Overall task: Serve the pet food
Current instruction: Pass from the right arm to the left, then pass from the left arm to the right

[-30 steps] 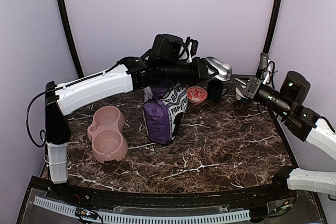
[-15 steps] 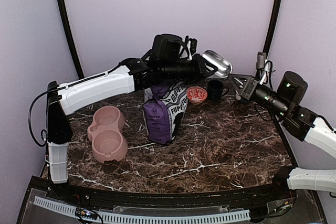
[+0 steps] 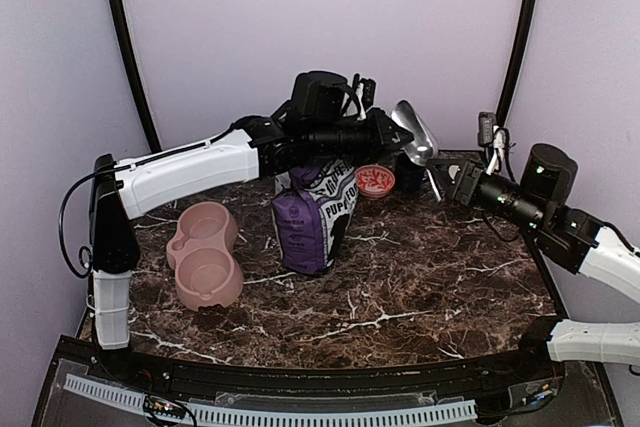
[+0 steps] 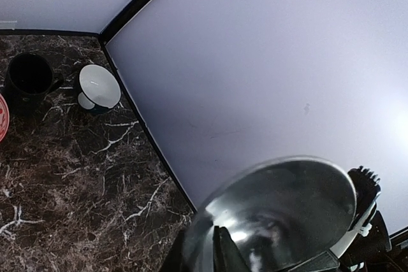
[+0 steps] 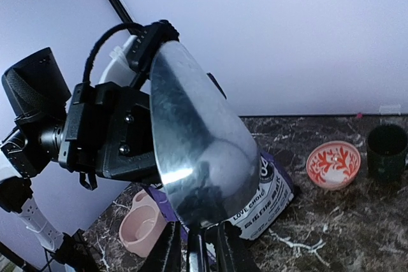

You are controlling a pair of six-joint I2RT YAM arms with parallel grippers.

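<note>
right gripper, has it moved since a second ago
Yes. The right gripper has shifted left and slightly down in the top view, ending closer to the red bowl, which has stayed where it was.

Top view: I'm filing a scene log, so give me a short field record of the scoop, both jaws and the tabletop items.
metal scoop: held in the air, looks empty
left gripper: jaws closed on the scoop's bowl
right gripper: jaws around the handle, grip unclear
bag: upright, mid-table
pink double bowl: left of bag, looks empty
pet food: none visible
</note>
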